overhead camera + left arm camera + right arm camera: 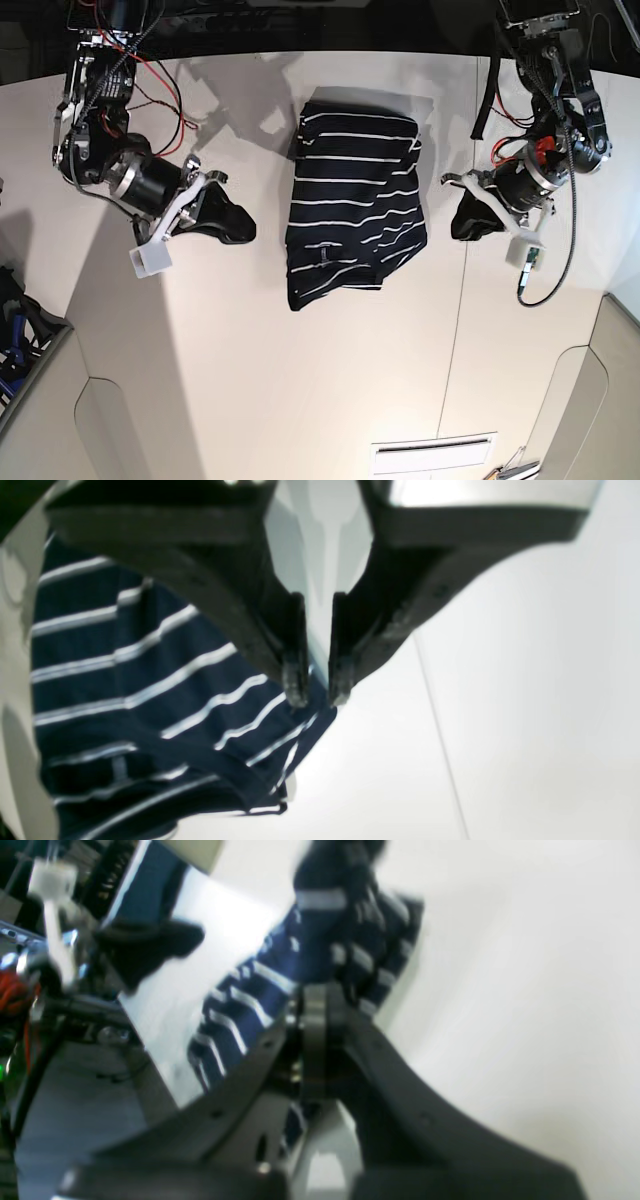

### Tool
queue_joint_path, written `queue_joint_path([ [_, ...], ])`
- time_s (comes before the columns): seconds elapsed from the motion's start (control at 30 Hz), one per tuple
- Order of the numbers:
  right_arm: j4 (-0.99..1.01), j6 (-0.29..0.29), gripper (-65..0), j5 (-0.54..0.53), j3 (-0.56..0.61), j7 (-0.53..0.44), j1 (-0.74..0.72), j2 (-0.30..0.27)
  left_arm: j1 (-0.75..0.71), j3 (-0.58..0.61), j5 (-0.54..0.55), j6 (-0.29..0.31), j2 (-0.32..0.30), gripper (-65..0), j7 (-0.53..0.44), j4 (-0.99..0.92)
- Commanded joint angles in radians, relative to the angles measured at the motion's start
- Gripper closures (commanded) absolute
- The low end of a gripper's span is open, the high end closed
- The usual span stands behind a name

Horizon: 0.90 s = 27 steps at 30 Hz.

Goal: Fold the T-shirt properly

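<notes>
The T-shirt, dark navy with thin white stripes, lies folded into a rough rectangle in the middle of the white table. My left gripper hovers just right of its right edge, apart from it. In the left wrist view the gripper has a narrow gap between its fingertips and holds nothing, with the shirt below and to the left. My right gripper is left of the shirt, apart from it. In the blurred right wrist view the gripper is shut and empty, pointing at the shirt.
The white table has a seam line running down right of the shirt. A white vent-like plate sits near the front edge. Red wires hang by the right arm's base at the back left. Grey panels flank the front corners.
</notes>
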<state>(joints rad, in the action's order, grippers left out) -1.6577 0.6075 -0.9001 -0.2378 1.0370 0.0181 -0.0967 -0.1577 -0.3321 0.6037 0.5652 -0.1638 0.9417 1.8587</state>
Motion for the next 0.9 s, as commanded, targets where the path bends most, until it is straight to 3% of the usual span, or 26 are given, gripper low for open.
queue_joint_path([
  [0.0,-0.018,0.007,0.0,-0.024,0.004,-0.021,-0.035,0.003,-0.016,-0.014,0.014,0.007,-0.006,-8.4,-0.017,0.046],
  [0.27,0.059,0.007,0.0,0.118,0.175,-0.084,-0.178,0.019,-0.148,-0.09,0.032,0.003,-0.005,-8.4,-0.016,0.164],
  [0.57,0.4,-0.006,0.0,0.373,0.354,-0.237,-0.294,0.02,-0.25,-0.188,0.033,-0.023,-0.005,-8.4,0.028,0.165],
  [0.73,0.485,-0.005,0.0,0.383,0.351,-0.275,-0.306,0.019,-0.301,-0.229,0.061,-0.023,-0.005,-8.4,0.027,0.165],
  [0.87,0.46,-0.005,0.0,0.331,0.351,-0.269,-0.306,0.019,-0.309,-0.237,0.077,-0.023,-0.005,-8.4,0.028,0.165],
])
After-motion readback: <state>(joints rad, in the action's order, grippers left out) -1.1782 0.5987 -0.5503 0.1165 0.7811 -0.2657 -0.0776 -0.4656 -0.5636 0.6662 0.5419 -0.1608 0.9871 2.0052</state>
